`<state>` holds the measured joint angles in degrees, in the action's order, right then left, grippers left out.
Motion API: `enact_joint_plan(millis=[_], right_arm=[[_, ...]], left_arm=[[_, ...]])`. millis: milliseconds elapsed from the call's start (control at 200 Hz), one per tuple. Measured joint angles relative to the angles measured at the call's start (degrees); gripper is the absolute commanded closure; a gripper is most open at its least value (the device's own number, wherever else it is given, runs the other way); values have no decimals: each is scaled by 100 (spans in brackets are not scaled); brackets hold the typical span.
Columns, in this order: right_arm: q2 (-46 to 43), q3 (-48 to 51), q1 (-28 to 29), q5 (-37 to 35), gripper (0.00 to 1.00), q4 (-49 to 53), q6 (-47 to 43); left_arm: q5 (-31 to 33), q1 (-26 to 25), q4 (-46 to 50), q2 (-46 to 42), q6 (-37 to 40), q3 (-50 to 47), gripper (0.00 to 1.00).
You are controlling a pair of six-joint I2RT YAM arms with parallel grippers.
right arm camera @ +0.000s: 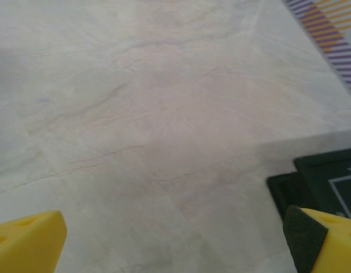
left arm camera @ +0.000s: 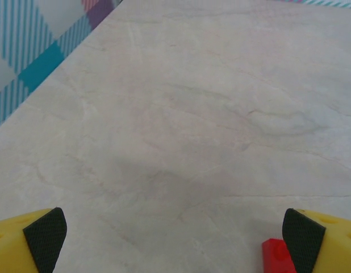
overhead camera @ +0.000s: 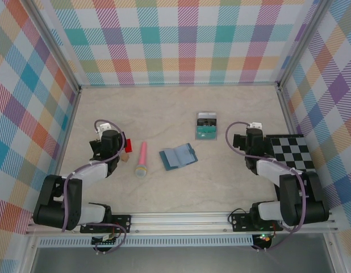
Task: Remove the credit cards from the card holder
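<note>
I am holding my left gripper [left arm camera: 174,238] wide open over the pale, stone-look worktop [left arm camera: 181,114], and it is gripping nothing. A small red plastic block [left arm camera: 278,256] is sitting just beside its right finger.

Going right, a pink stick with a blue and yellow end [overhead camera: 142,158] is lying on the worktop. Next to it, a small dark teal-blue folded cloth or booklet is lying near the middle, showing lighter blue inside. I cannot tell if any card is hiding in its folds. A bit further right and nearer the back wall, the thin teal, black and grey credit cards [overhead camera: 207,126] are sitting in the clear card holder.

My right gripper [right arm camera: 175,238] is also standing wide open with nothing in it, close to a black-and-white checkered mat [overhead camera: 292,151].

I am guessing the cards are light, stiff and slippery. Lying flat, they are giving my fingers little to pinch, so I am planning to take one by a short edge that is sticking out. The holder will likely slide, so I am thinking one gripper should be pressing it down while the other is pulling.
</note>
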<state>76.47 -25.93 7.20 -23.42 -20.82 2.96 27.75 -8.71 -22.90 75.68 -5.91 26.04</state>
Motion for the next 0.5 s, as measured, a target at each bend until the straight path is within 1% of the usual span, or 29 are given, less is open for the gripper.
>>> enact_joint_plan(millis=[70, 250, 330, 500], right_arm=[[142, 72, -55, 293, 0, -387, -144], [387, 111, -205, 966, 0, -1217, -284], [634, 151, -236, 1196, 0, -1670, -328], [800, 238, -278, 1532, 0, -1965, -374]], left_arm=[[-313, 74, -575, 118, 162, -216, 0], [-1008, 236, -1655, 404, 407, -627, 0], [-1250, 254, -1985, 540, 466, -702, 0], [-1523, 254, -2490, 885, 557, -704, 0]])
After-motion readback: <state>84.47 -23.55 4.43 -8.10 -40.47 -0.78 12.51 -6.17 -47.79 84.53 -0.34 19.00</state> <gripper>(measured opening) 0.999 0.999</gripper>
